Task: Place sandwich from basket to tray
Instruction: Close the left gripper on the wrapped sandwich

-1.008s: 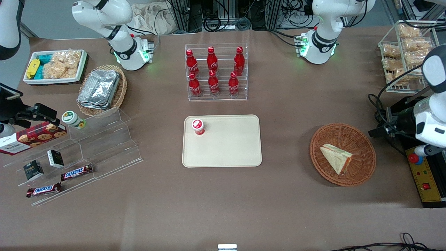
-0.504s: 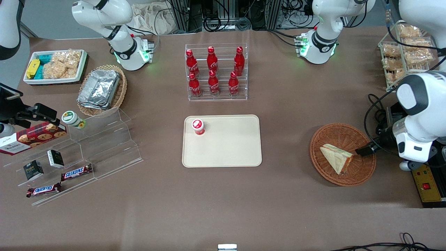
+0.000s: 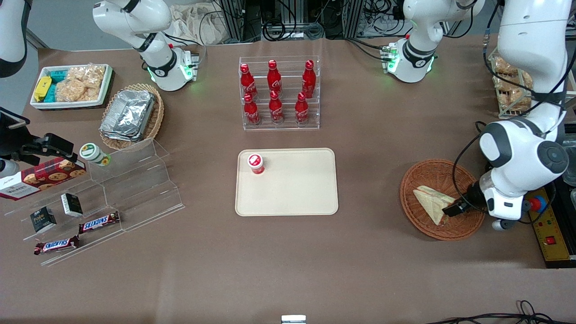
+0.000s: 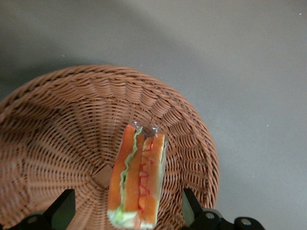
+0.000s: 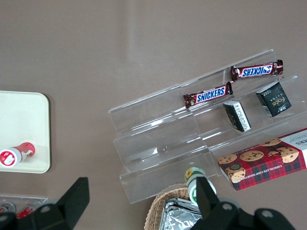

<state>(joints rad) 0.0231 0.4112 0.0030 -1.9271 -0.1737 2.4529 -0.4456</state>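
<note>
Hand (image 3: 451, 209) wide open, above sandwich (image 3: 431, 203) filling edge inside basket (image 3: 450, 227); tray (image 3: 310, 191) mostly bare.

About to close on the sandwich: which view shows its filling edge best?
The left wrist view: the sandwich shows its filling edge between the open gripper fingers, inside the basket. The front view shows mostly bread; the right wrist view misses it.

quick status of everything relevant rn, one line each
sandwich: lying in the basket, not gripped
basket: holds the sandwich
tray: no sandwich on it, one red-capped bottle standing on it
gripper: open, fingers above the sandwich's filling edge
</note>
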